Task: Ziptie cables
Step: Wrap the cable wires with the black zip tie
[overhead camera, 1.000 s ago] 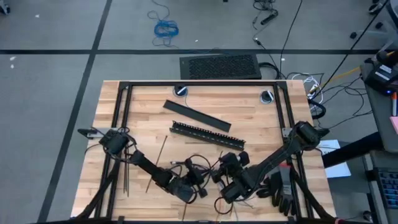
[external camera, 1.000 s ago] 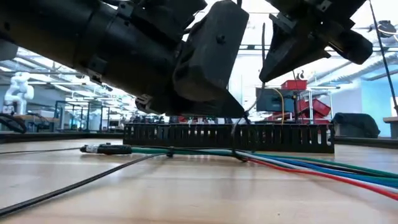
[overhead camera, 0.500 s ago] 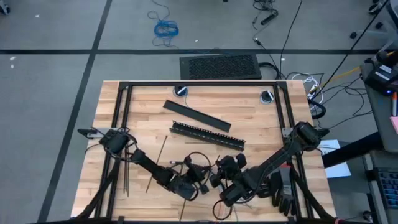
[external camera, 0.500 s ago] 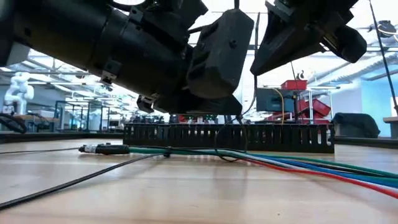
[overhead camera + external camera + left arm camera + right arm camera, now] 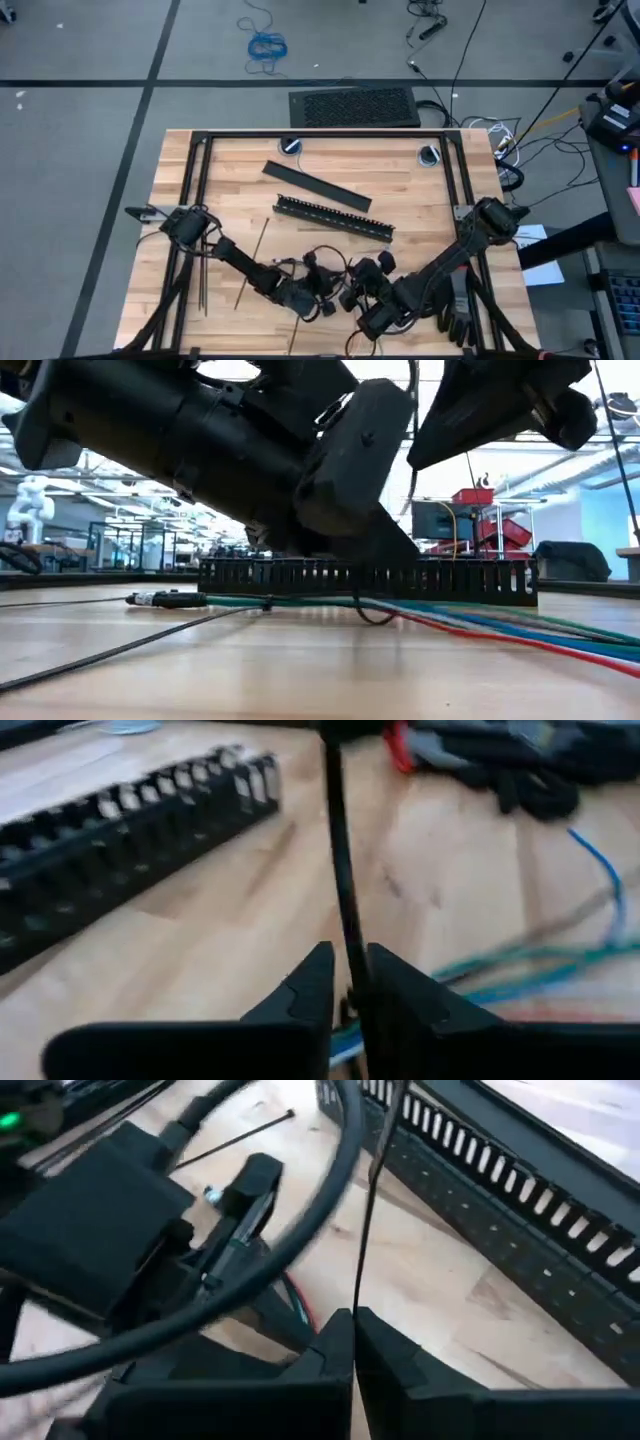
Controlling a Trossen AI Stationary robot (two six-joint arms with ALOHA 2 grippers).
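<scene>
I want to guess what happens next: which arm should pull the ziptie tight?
Probably the right. Its gripper pinches the ziptie higher up, with room to pull. The left gripper grips a ziptie low, right by the cables, so it looks better for steadying.

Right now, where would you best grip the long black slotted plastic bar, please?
At mid-length, from above, fingers across its narrow width: the long black slotted plastic bar lies flat with both long sides free. The left gripper and right gripper work nearer the front edge, each shut on a thin black ziptie.
</scene>
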